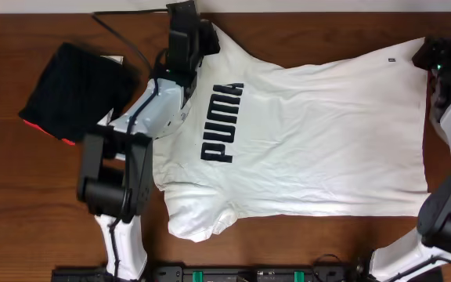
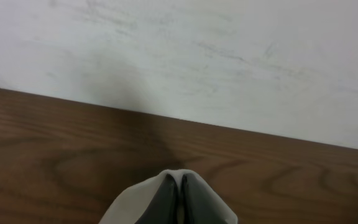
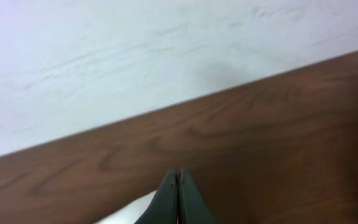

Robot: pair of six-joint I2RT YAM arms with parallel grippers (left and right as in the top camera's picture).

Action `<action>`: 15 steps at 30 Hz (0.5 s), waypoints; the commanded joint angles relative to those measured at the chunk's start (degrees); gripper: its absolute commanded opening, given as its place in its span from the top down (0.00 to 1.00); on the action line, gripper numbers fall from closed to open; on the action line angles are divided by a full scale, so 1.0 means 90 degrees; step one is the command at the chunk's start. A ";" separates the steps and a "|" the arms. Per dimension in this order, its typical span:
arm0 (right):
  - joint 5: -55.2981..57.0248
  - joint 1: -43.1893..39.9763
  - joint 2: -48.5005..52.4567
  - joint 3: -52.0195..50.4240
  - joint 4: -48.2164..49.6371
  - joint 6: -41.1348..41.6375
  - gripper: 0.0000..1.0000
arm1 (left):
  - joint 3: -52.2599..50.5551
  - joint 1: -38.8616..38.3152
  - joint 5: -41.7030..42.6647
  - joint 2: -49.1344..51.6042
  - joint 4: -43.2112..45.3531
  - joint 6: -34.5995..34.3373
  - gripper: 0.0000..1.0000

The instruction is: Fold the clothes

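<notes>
The white T-shirt (image 1: pixel 312 133) is spread out over the wooden table, its far edge held up by both grippers, with the black "PUMA" lettering (image 1: pixel 222 121) facing up and its collar end to the left. My left gripper (image 1: pixel 202 37) is at the shirt's far left sleeve. In the left wrist view it (image 2: pixel 176 186) is shut, with white fabric (image 2: pixel 135 202) wrapped over its fingertips. My right gripper (image 1: pixel 433 51) is at the shirt's far right hem corner. In the right wrist view it (image 3: pixel 178 183) is shut, with white fabric (image 3: pixel 132 211) just under its left finger.
A black folded garment (image 1: pixel 77 90) with a red-orange edge lies at the far left, beside the left arm. A black cable (image 1: pixel 124 35) runs along the table's far side. A white wall (image 2: pixel 179 56) stands right behind the far table edge.
</notes>
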 commanded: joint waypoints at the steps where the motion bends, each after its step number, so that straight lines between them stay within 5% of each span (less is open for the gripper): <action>1: 0.0321 0.0029 0.0546 0.0097 0.0260 0.0049 0.99 | 0.0406 0.0117 0.0017 0.0238 0.0012 0.0126 0.94; 15: 0.0597 0.0053 0.2118 0.0097 0.1525 0.0044 1.00 | 0.0466 0.0493 0.0022 0.0872 0.0279 0.0121 0.94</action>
